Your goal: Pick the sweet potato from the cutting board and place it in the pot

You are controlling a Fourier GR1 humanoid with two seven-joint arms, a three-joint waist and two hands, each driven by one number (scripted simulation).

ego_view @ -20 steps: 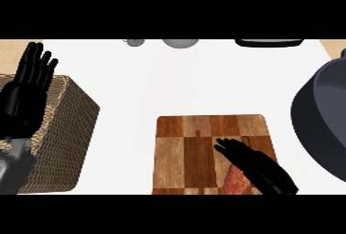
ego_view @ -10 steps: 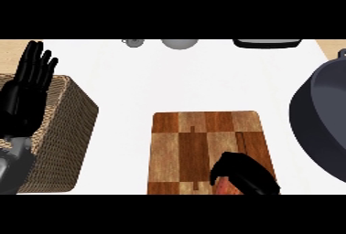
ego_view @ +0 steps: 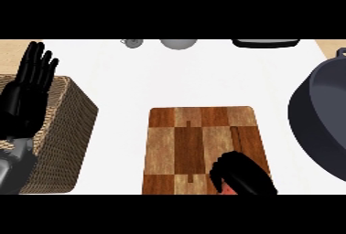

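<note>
1. Fingers of the right robot hand are curled over the sweet potato, pinching it at the near right corner of the cutting board.
2. Only a reddish sliver of the sweet potato shows under the palm, so its long axis and which way it points cannot be told.
3. Away to the right of that robot hand, and a little farther from the robot, sits the pot on the worktop; the coming carry runs that way.
4. The left robot hand rests well apart, fingers spread and upright, over a wicker basket, so the right is the nearer one.
</note>
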